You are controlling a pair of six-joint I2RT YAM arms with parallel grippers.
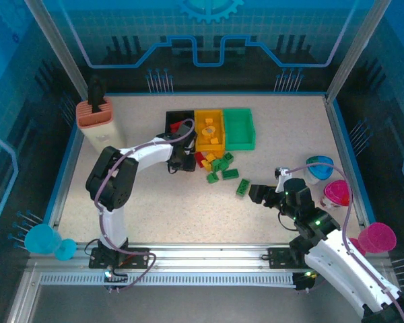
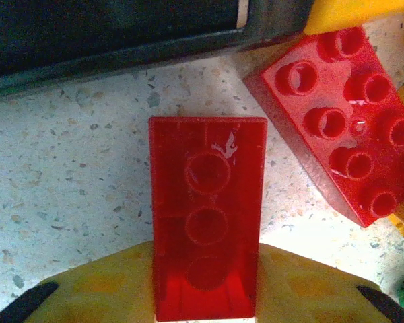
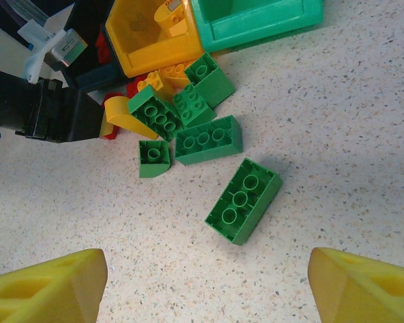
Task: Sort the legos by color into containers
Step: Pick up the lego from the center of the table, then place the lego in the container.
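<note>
1. Gripping a long red brick (image 2: pixel 205 222) by its two long sides, the left gripper (image 2: pixel 205 286) has its yellow fingers (image 2: pixel 101 286) pressed against the brick's near end, so the jaws are closed only as far as the brick's width.
2. The held brick is just in front of the black bin (image 2: pixel 121 33). A second red brick (image 2: pixel 337 121) lies studs up just beside it on the speckled table (image 2: pixel 67 168). I cannot tell whether the held brick touches the table.
3. The three bins stand side by side at the far middle of the table: black, then the yellow-orange bin (image 1: pixel 209 129), then the green bin (image 1: pixel 239 129). Red pieces show in the black one and yellow pieces in the yellow-orange one.
4. The right gripper (image 1: pixel 256 194) hangs over the table with its jaws spread wide and nothing between them.
5. A long green brick (image 3: pixel 244 200) lies alone just ahead of the right gripper, upside down.
6. Beyond it, a cluster of green bricks (image 3: pixel 205 138) lies in front of the yellow-orange bin.
</note>
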